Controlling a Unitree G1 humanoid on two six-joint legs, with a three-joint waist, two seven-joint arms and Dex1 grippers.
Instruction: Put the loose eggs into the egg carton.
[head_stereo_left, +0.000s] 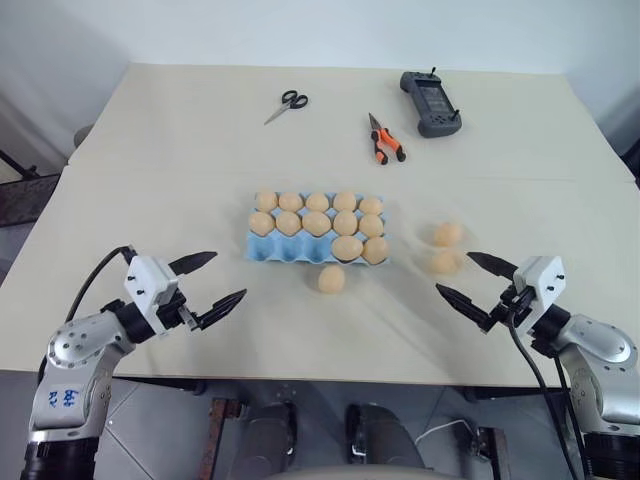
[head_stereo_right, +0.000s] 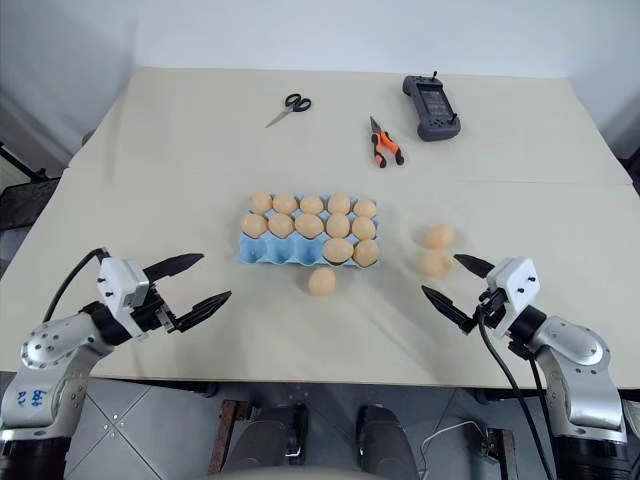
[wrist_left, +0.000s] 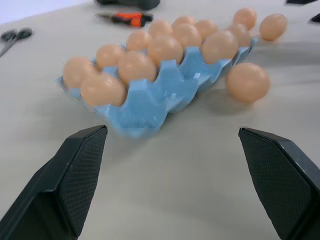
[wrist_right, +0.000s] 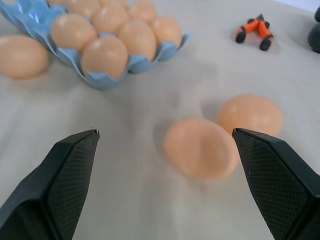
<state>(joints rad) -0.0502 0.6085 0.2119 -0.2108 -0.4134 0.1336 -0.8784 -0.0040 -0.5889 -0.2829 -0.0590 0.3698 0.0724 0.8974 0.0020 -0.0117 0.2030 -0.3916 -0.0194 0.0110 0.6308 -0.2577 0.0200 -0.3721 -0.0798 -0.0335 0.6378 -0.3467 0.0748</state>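
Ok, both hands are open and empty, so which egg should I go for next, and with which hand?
Probably ease the right hand forward onto the nearer loose egg. That egg lies just ahead of its open fingers, with a second egg beyond it, and the egg carton has empty cups in its near row.

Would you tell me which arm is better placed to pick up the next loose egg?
Probably the right. Its open tool sits just short of the two loose eggs beside the egg carton, while the left tool is farther from any loose egg.

Beige table (head_stereo_left: 180, 150): egg carton (head_stereo_left: 300, 250), loose eggs (head_stereo_left: 331, 279), scissors (head_stereo_left: 287, 105), pliers (head_stereo_left: 385, 140), handheld device (head_stereo_left: 431, 103).
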